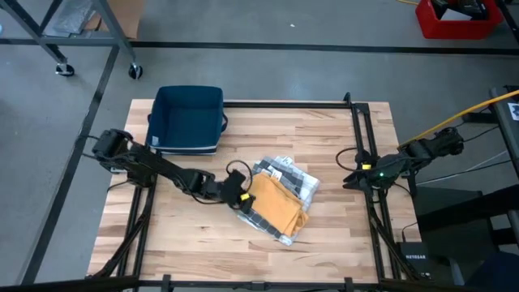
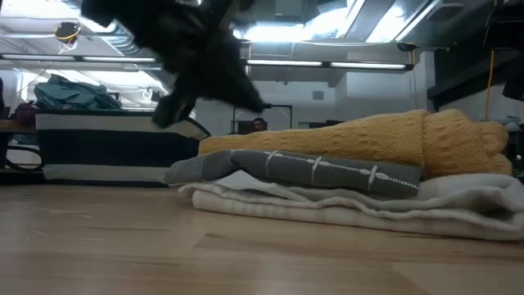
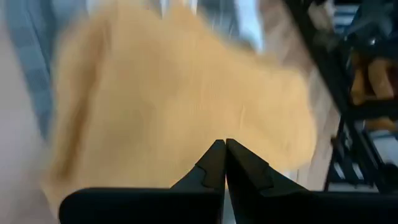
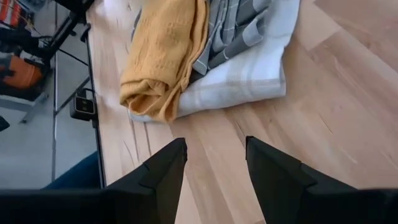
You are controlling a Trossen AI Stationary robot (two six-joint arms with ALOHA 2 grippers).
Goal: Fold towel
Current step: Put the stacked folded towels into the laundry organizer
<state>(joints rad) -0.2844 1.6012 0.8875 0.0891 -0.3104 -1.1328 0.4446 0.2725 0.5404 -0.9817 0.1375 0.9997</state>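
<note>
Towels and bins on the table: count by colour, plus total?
Yellow towel: 1
Grey patterned towel: 1
White towel: 1
Navy bin: 1
Total: 4

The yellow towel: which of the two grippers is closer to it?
Left. The left gripper, shut, sits at the yellow towel edge; the right gripper, open, waits apart near the table's right side.

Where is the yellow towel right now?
From above, the yellow towel lies mid-table on top of folded grey towels, beside the shut left gripper.
</note>
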